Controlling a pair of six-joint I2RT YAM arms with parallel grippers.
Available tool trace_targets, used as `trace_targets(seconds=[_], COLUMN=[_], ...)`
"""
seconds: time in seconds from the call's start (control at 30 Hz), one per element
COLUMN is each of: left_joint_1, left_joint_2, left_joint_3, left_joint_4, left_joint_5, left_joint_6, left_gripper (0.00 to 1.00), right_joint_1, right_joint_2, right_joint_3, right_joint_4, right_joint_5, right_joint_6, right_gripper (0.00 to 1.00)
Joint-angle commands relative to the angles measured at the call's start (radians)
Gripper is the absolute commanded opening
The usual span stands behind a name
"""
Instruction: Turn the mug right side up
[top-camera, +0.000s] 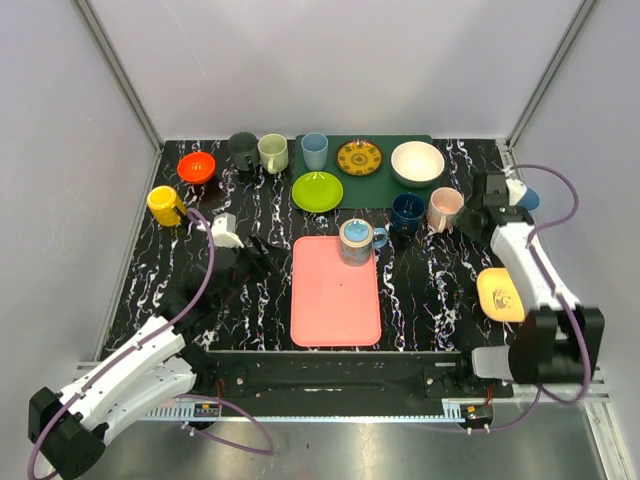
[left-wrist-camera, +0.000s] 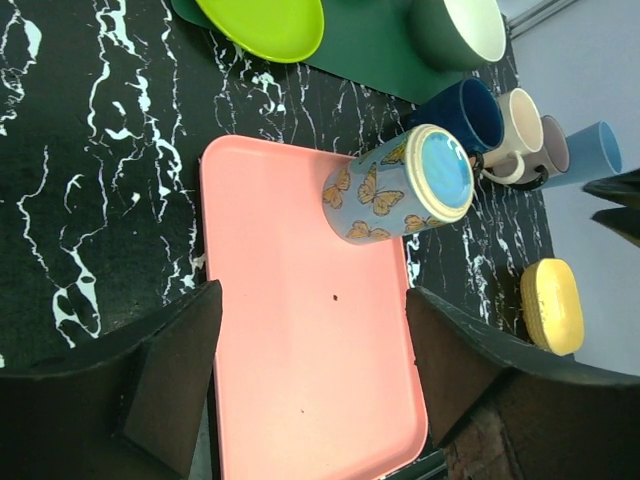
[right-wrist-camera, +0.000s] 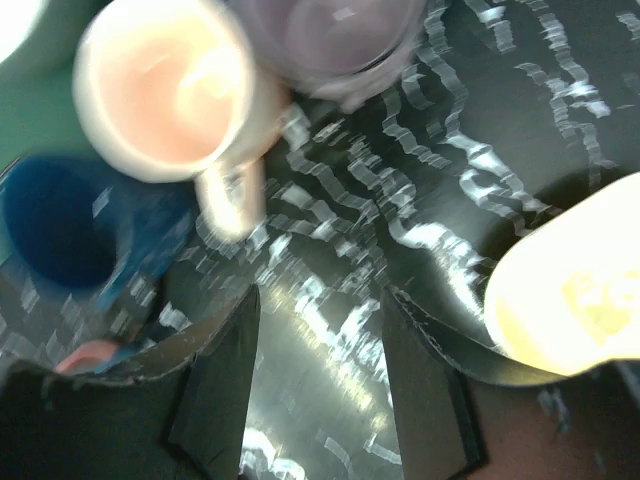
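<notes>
The mug has a butterfly pattern and stands upside down on the far right corner of the pink tray, its blue base facing up. In the left wrist view the mug shows beyond my fingers, its handle hidden. My left gripper is open and empty over the table just left of the tray; in its own view the gripper frames the tray. My right gripper is open and empty, right of the pink mug, and shows sharp in its own view.
A navy mug stands beside the pink mug. A green plate, white bowl, patterned plate and several cups line the back. A yellow mug is at the left, a yellow object at the right.
</notes>
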Motion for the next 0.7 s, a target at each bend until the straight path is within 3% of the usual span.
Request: trace_targets(seconds=[0.0,0.07,0.1,0.17,0.23,0.37,0.5,0.67], left_joint_1=[0.003,0.003,0.002,0.002,0.002,-0.015,-0.056,-0.104], left_joint_2=[-0.004,-0.002,-0.001,0.018,0.044,0.163,0.246,0.37], left_joint_3=[0.029,0.011,0.003,-0.009,-0.009,0.011,0.04,0.092], left_joint_4=[-0.008,0.021,0.034,0.08,0.112,0.158,0.161,0.193], left_joint_5=[-0.041,-0.023,-0.012,0.037,0.105,0.208,0.216,0.215], left_joint_6=[0.038,0.035,0.03,0.009,-0.016,-0.039,-0.042,-0.031], left_gripper=[0.78,0.78,0.77,0.75,0.72,0.5,0.36,0.27], right_joint_1=[0.212,0.281,0.289,0.297,0.33,0.396,0.412,0.417], right_joint_2=[-0.241,-0.343,-0.362,-0.341,-0.249,-0.169,-0.1,0.007], right_joint_3=[-0.07,-0.178,-0.212,-0.243,-0.219,-0.165,-0.122,-0.069], right_joint_4=[0.039,0.145,0.252,0.305,0.288,0.334,0.439,0.514], right_joint_5=[-0.02,-0.181,-0.243,-0.341,-0.325,-0.264,-0.259,-0.253], right_joint_6=[-0.01,-0.033,-0.033,-0.026,-0.038,-0.056,-0.056,-0.065], right_gripper=[0.56,0.56,0.6,0.62,0.6,0.47,0.38,0.35])
